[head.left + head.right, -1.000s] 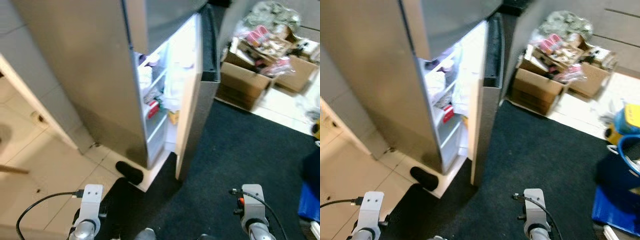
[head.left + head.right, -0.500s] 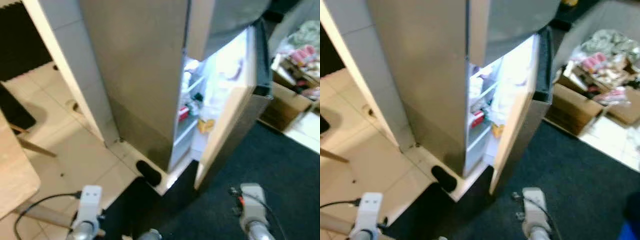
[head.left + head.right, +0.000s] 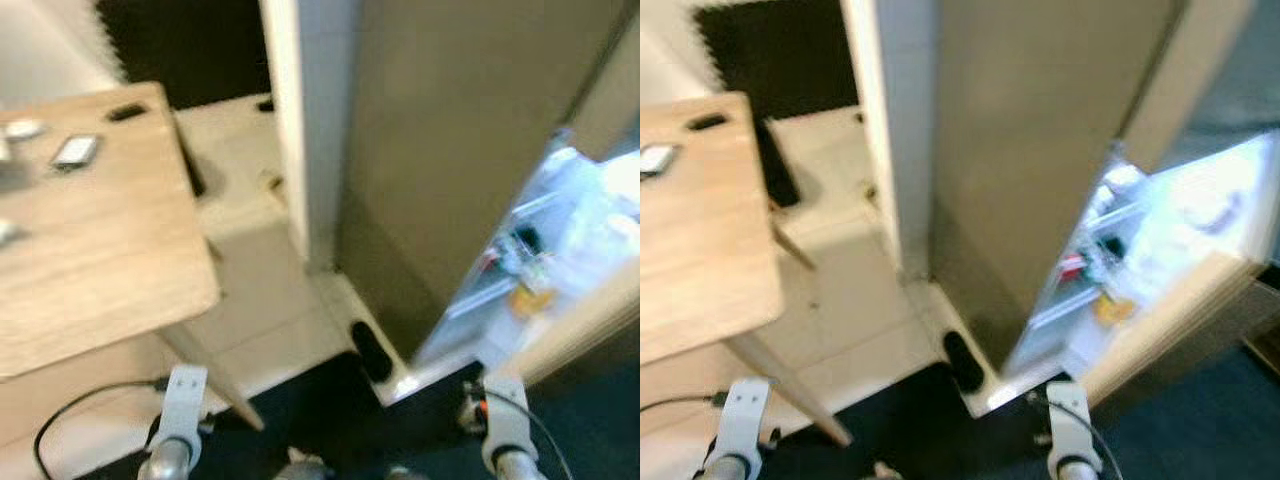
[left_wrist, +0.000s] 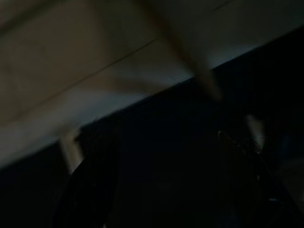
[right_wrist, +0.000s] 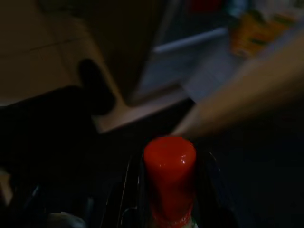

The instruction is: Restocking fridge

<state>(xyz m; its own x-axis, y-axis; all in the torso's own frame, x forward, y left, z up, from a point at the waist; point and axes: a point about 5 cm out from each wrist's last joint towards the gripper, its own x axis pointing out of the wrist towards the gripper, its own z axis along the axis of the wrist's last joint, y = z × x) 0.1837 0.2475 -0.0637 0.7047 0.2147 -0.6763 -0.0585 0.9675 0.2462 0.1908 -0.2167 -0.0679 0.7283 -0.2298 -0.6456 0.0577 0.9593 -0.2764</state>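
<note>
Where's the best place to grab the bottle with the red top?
Probably on its neck just under the cap, from both sides: the red-capped bottle stands upright and round between the fingers of the right gripper, which close on it there.

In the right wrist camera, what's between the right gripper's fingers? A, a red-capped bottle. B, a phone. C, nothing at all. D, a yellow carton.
A: the right wrist view shows a red-capped bottle standing between the two black fingers of the right gripper, with the open fridge lit beyond it.
</note>
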